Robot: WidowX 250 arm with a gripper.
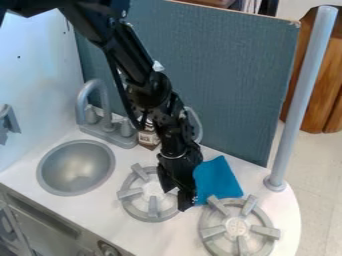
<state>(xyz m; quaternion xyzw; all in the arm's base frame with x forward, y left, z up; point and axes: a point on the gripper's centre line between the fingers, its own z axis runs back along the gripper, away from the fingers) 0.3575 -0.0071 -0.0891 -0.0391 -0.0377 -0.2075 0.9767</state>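
Observation:
The black gripper (176, 198) hangs over the right side of the left burner (153, 202), its two fingers apart with a gap between them. Just right of it a blue cloth (217, 181) lies on the white counter between the two burners, its left edge against or behind the gripper's right finger; whether they touch I cannot tell. Behind the arm, near the back panel, stands a small brown container (148, 138) with a pale label, partly hidden by the arm.
A round grey sink (76, 167) with a faucet (91, 103) is at the left. The right burner (236, 227) sits near the front right edge. A grey pole (302, 97) rises at the right, and a dark blue-grey panel (224, 75) closes off the back.

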